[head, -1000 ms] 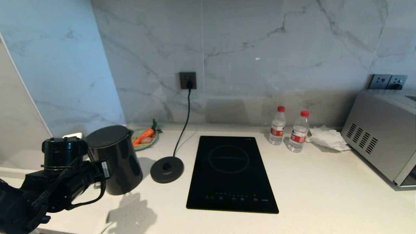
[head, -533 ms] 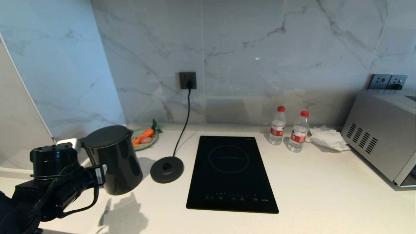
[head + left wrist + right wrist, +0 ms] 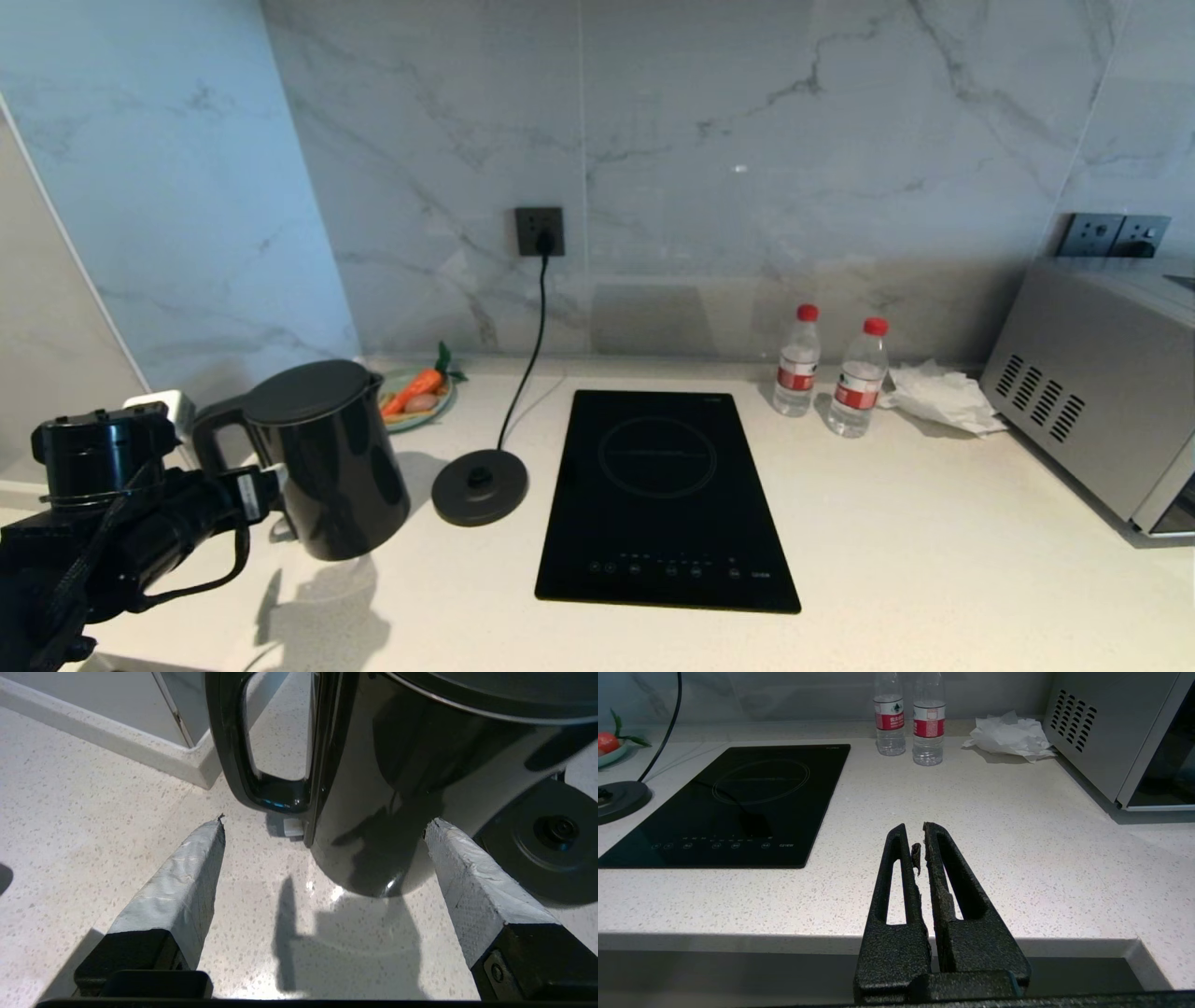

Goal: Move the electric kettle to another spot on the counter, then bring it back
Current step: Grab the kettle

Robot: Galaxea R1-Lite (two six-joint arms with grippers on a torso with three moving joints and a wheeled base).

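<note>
Kettle: the electric kettle [image 3: 327, 457] stands upright on the counter [image 3: 896, 569] at lower left of the head view, just left of its round base [image 3: 480, 486]. Left gripper [image 3: 324, 830] is spread wide and empty, fingertips short of the handle. Right gripper [image 3: 920, 833] is closed, holding nothing. Two water bottles [image 3: 890, 714] carry red labels with small unreadable print.

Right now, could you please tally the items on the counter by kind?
Electric kettle: 1
Kettle base disc: 1
Induction hob: 1
Water bottles: 2
Plate of vegetables: 1
Crumpled tissue: 1
Microwave oven: 1
Total: 8
</note>
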